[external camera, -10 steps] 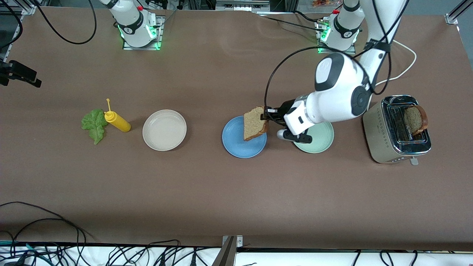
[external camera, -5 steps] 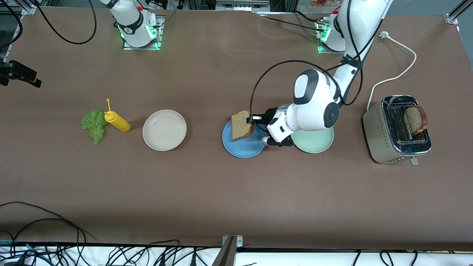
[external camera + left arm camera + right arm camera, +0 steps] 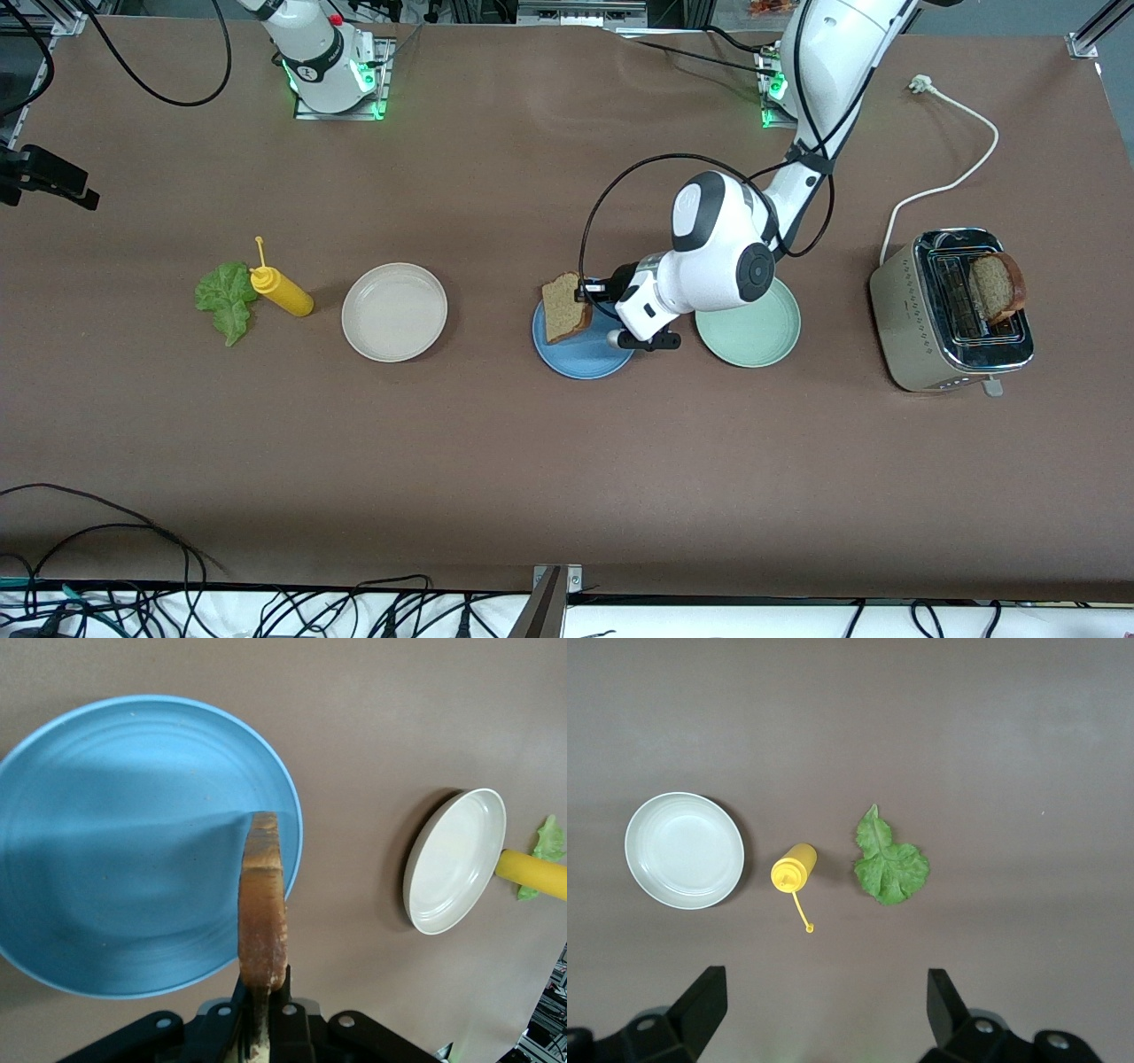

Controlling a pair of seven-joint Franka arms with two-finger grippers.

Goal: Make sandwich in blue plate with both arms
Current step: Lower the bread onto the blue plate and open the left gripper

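Left end effector [image 3: 586, 292] clamps 1 toast slice [image 3: 563, 307] on edge over blue plate [image 3: 585, 354], toward its 10 o'clock rim; right end effector [image 3: 824, 1014] waits, wide, above lettuce [image 3: 890, 864].

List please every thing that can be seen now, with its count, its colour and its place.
blue plate: one, medium blue, mid-table, beside the pale green plate.
toast slice: one, brown, on edge in the left gripper, over the blue plate.
second toast slice: one, brown, standing in the toaster.
toaster: one, silver, at the left arm's end of the table.
pale green plate: one, between blue plate and toaster.
beige plate: one, toward the right arm's end.
mustard bottle: one, yellow, standing beside the beige plate.
lettuce leaf: one, green, beside the bottle.
left gripper: shut on the toast slice.
right gripper: open, waiting over the bottle and lettuce.
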